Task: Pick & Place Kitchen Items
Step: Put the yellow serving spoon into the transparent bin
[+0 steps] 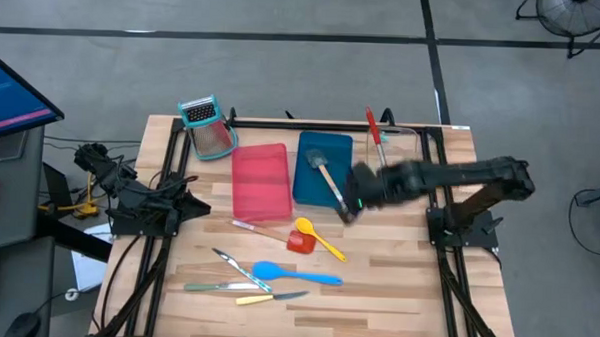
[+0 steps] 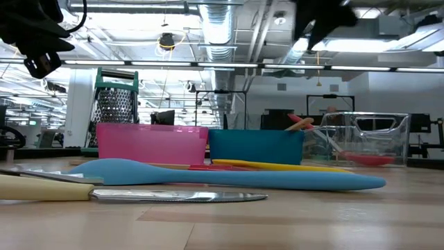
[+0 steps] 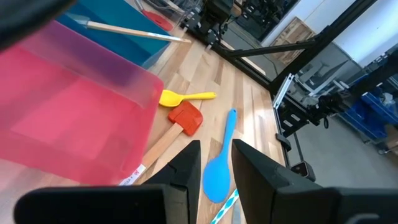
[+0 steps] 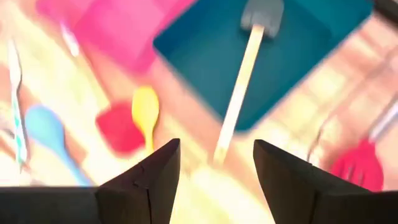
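1. Over the blue tray's (image 1: 323, 169) near-right corner we see the right claw (image 1: 351, 203), fingers apart, nothing between them.
2. Grey spatula (image 1: 329, 176) lies in the blue tray, head at the far end, wooden handle running out over the tray's near edge just by the right claw. Not gripped.
3. Long red spoon (image 1: 374, 134) sits in the clear tray (image 1: 406, 142), right of the blue tray.
4. Pink tray (image 1: 261, 180) is left of the blue one, touching or nearly so. Grater (image 1: 207, 126) stands at its far-left corner.
5. On the counter (image 1: 396, 282), near side of the trays: yellow spoon (image 1: 317, 236) and red spatula (image 1: 275, 236) side by side, blue spoon (image 1: 292, 275) nearer still, knives (image 1: 244, 283) in a loose cluster left of the blue spoon.
6. Left claw (image 3: 214, 163) is parked at the counter's left edge, well apart from the utensils; fingers a narrow gap apart, holding nothing.
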Action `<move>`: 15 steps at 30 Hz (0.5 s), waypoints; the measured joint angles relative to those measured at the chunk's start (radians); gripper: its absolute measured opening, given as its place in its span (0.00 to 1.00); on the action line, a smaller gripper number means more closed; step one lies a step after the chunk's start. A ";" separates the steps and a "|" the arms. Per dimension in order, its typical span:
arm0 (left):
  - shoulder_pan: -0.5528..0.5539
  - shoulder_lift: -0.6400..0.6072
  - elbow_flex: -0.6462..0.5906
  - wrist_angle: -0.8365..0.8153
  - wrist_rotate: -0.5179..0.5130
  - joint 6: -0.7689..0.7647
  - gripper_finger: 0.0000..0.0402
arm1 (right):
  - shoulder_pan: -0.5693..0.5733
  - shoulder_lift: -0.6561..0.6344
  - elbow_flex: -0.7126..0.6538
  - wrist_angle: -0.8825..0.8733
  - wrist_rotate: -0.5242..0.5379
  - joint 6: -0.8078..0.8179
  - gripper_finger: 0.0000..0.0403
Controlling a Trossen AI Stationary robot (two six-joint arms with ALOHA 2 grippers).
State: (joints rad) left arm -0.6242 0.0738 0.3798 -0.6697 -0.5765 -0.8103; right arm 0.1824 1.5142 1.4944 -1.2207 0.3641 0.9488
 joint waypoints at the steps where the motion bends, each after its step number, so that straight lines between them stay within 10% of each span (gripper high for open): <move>1: 0.000 0.000 0.000 0.000 0.000 0.002 0.19 | 0.046 0.005 -0.001 -0.019 0.007 0.045 0.50; 15: 0.000 0.000 0.000 0.003 0.005 -0.001 0.19 | 0.464 0.223 -0.114 0.083 0.050 0.374 0.61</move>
State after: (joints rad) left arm -0.6242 0.0738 0.3798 -0.6666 -0.5713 -0.8116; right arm 0.6469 1.7370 1.3806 -1.1379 0.4138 1.3229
